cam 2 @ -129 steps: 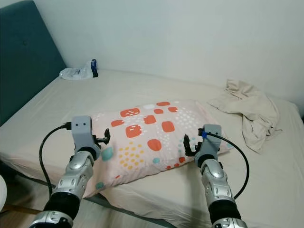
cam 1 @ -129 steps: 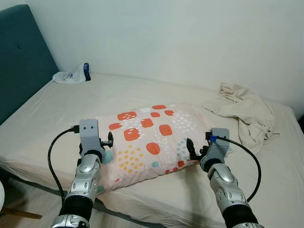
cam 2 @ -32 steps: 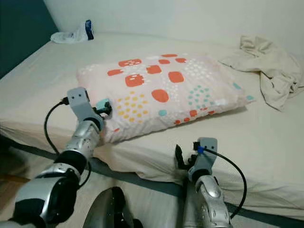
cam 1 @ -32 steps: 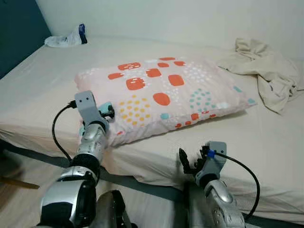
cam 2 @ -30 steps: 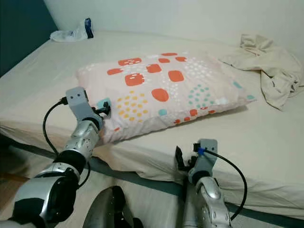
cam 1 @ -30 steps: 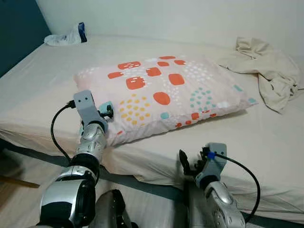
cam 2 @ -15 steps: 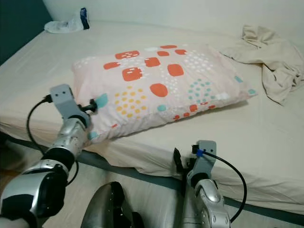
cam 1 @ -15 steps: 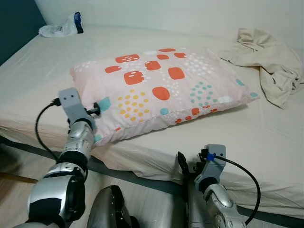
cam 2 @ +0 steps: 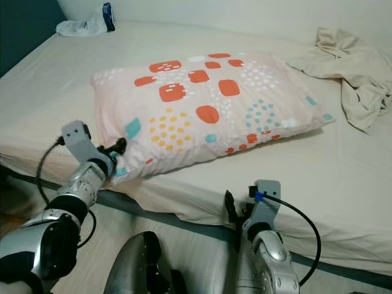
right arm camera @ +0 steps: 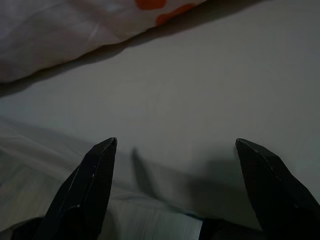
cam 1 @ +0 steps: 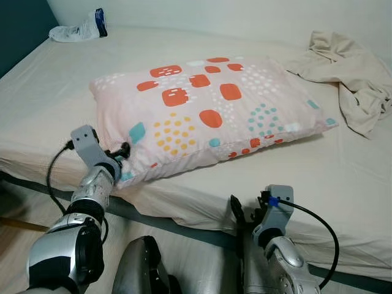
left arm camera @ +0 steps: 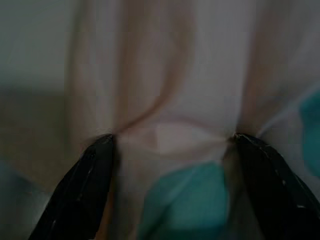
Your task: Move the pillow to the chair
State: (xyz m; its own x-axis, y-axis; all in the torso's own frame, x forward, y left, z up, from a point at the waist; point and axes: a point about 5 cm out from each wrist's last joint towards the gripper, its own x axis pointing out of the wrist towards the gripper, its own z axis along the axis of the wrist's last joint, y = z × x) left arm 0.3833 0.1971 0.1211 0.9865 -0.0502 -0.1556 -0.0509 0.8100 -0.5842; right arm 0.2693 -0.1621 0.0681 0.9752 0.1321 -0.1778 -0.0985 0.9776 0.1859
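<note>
**Left gripper at the pillow's near corner, ready to pinch**

A patterned pillow (cam 1: 208, 116) lies flat on a bed (cam 1: 55, 104), its near left corner close to the mattress edge. The chair it is meant to go to cannot be made out here.

The left gripper (cam 1: 122, 152) sits at that near left corner. In the left wrist view, its two black fingers (left arm camera: 82, 185) are spread wide with pillow fabric bunched between the tips, pressing into it but not closed on it. The right gripper (cam 1: 245, 211) hangs low at the front of the bed, above the mattress edge and apart from the pillow, its fingers wide open and holding nothing.

To do this step well, the left gripper would likely need to push a little deeper so the fingers close on a thick fold rather than a thin skin of cover, which could slip. A single corner hold would let the pillow sag and drag, so bringing the right gripper up to the near right edge looks wise.

A crumpled cloth (cam 1: 343, 73) and a plastic bag (cam 1: 79, 29) lie farther back on the bed, the cloth close beside the pillow and the bag well apart from it.
</note>
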